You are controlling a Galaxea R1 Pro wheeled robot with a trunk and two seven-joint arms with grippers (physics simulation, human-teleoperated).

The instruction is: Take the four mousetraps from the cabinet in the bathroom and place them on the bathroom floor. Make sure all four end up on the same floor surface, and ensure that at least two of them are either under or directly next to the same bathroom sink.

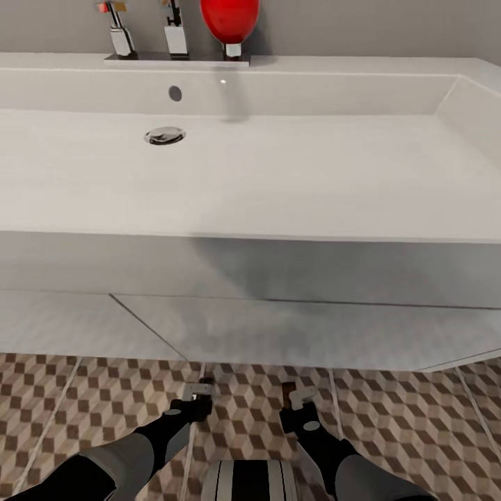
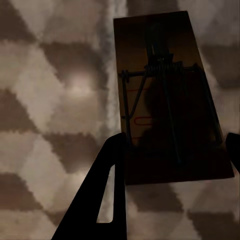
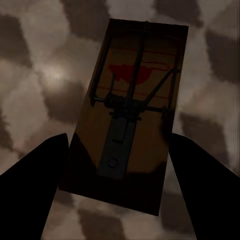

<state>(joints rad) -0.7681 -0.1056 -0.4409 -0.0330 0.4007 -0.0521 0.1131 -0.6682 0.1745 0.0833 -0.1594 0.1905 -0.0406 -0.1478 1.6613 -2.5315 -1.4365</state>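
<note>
The wide white sink [image 1: 278, 181] spans the head view, and the patterned bathroom floor [image 1: 417, 431] lies below its front edge. Both arms reach down toward those tiles. My left gripper [image 1: 200, 391] [image 2: 175, 145] is shut on a tan mousetrap [image 2: 165, 100], its fingers [image 2: 107, 190] against the board's long sides. My right gripper [image 1: 296, 398] [image 3: 119, 140] is shut on another mousetrap [image 3: 130, 115] [image 1: 285, 392] with a red mark and a black wire spring. Both boards hang close over the tiles. The cabinet is in view below the sink's front edge.
Chrome taps [image 1: 122, 35] and a red rounded object [image 1: 229, 21] stand on the sink's back ledge, and a round drain [image 1: 165, 136] sits in the basin. The sink's front edge overhangs a pale panel [image 1: 278, 327]. Patterned tiles extend left and right of my arms.
</note>
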